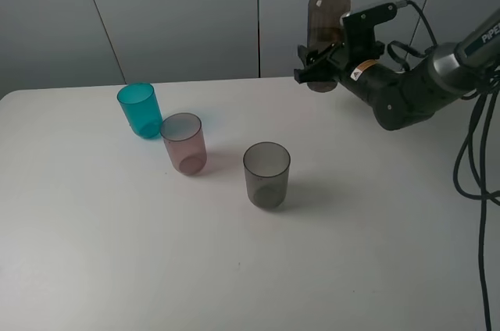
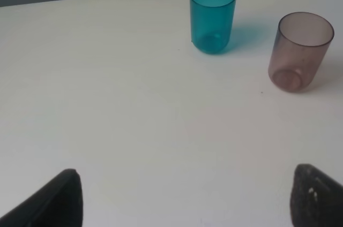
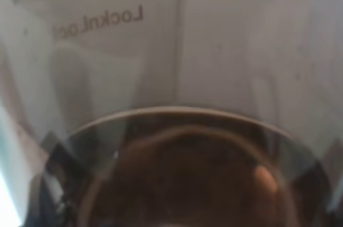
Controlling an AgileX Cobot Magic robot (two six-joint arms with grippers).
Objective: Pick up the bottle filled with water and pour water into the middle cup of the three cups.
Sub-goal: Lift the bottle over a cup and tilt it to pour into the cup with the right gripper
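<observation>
Grey wall panels stand behind a white desk (image 1: 94, 268), and on it the three cups (image 1: 187, 144) make a slanted row. The right end effector (image 1: 319, 65) is closed around the lower body of the bottle (image 1: 328, 11) and holds it upright in the air above the far right part of the desk, well apart from the cups. In the right wrist view the bottle (image 3: 177, 157) fills nearly the whole picture. The left end effector (image 2: 185, 200) hangs high over the desk with its fingers wide apart and holds nothing.

The biggest risk, in my opinion, is at the pour. The middle cup (image 1: 184, 144) stands very near the teal cup (image 1: 140, 110), so a stream aimed a little off could fall into the wrong cup or on the desk. The grey cup (image 1: 266, 175) stands in front of the line between the bottle and the target, and a low path that strays forward could knock it over. These cups look light, so a touch from the bottle neck could tip one. The grip is low on the bottle, so it might turn or slip when tilted.

All three cups look empty. I see no cap on the neck. The smoky plastic does not let me read the water level.
</observation>
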